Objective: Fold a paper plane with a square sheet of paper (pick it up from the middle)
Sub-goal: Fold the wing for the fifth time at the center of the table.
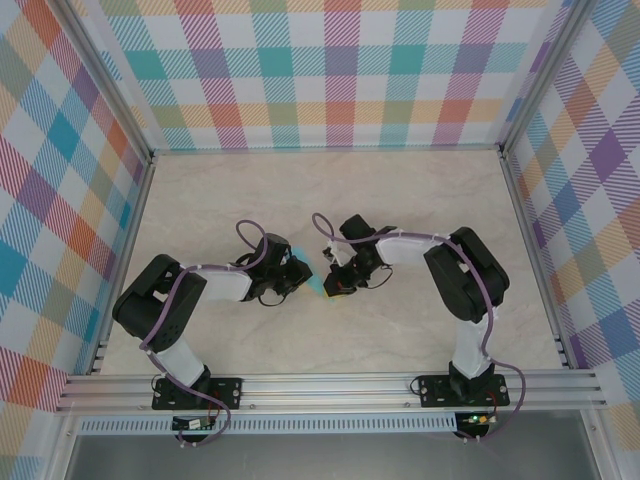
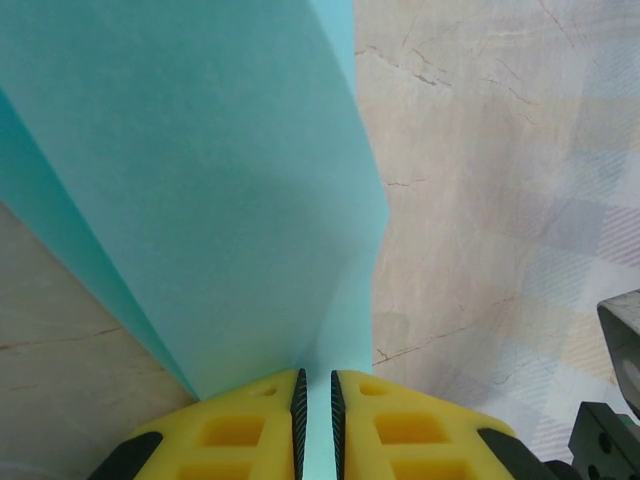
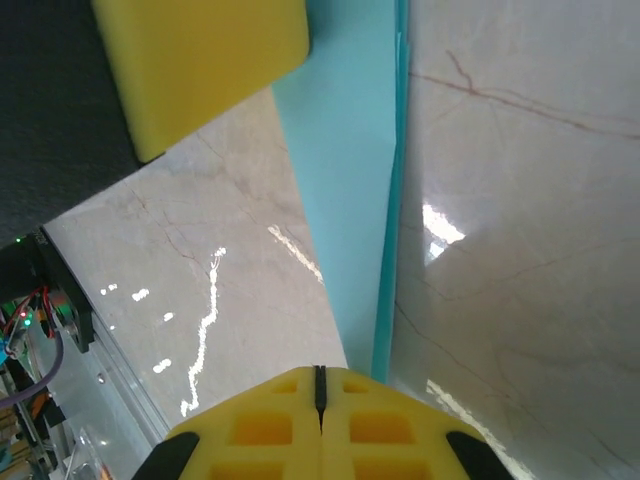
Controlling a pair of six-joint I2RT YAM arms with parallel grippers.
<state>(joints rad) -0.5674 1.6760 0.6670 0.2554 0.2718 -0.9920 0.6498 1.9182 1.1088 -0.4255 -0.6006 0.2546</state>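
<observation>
Left end effector (image 2: pixel 317 398) is slightly open at the sheet of paper (image 2: pixel 200 200), its long axis stretching ahead; right end effector (image 3: pixel 320 398), pressed together, is sitting just beside it.

The top camera looks steeply down from behind the arm bases (image 1: pixel 198 390) over the whole table (image 1: pixel 420 200). Both wrist cameras sit very close above it, sharing the turquoise paper (image 2: pixel 200 200) with that view.
</observation>
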